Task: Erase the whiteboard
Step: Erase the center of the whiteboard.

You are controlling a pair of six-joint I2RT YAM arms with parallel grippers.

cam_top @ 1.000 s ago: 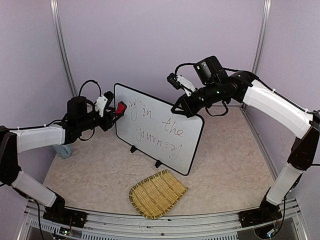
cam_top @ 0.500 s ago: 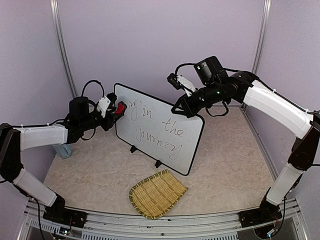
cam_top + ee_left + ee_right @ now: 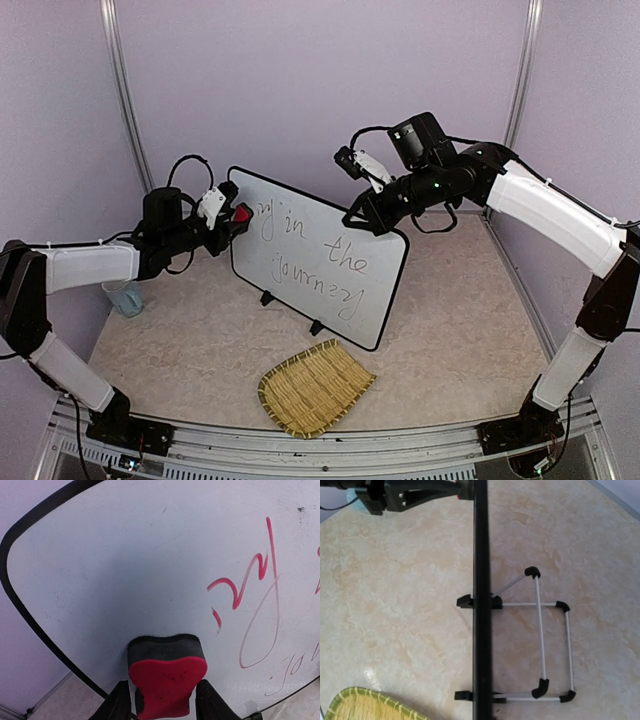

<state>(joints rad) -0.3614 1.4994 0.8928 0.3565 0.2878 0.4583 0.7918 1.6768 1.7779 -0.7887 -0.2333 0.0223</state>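
Note:
The whiteboard (image 3: 320,262) stands upright on its two black feet, tilted across the table, with handwriting over most of its face. My left gripper (image 3: 230,218) is shut on a red and black eraser (image 3: 242,213) pressed against the board's upper left corner. In the left wrist view the eraser (image 3: 167,672) sits between the fingers (image 3: 119,702) on bare whiteboard (image 3: 125,565), left of red strokes (image 3: 250,580). My right gripper (image 3: 362,220) is shut on the board's top rim. The right wrist view looks straight down that rim (image 3: 481,570); its own fingers are out of frame.
A woven straw mat (image 3: 315,388) lies in front of the board, its corner also in the right wrist view (image 3: 365,705). Behind the board is its white wire stand (image 3: 540,640). A pale cup (image 3: 125,298) stands by the left wall.
The left arm has shifted a little and the eraser is still at the board's top left corner. The right arm and the board have not moved.

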